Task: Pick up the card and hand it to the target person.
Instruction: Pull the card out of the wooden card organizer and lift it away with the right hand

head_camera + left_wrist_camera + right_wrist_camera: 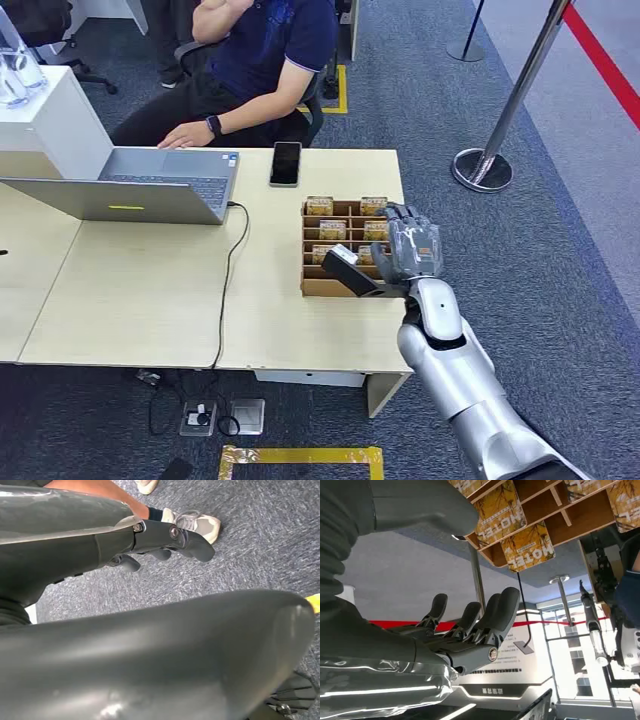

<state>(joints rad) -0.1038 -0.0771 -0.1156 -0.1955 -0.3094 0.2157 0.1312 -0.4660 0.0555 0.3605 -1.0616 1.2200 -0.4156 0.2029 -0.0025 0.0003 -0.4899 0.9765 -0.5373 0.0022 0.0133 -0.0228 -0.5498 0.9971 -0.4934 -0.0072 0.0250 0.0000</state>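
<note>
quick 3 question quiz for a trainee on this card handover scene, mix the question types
1. True or false: the right hand is already holding a card from the wooden card box.
2. Multiple choice: the black phone lies A) on the laptop B) on the desk between the laptop and the card box C) inside the card box.
3. Fill in: the seated person rests a hand beside the ____.

Key
1. False: its fingers are apart, with nothing between them, at the box.
2. B
3. laptop
</note>
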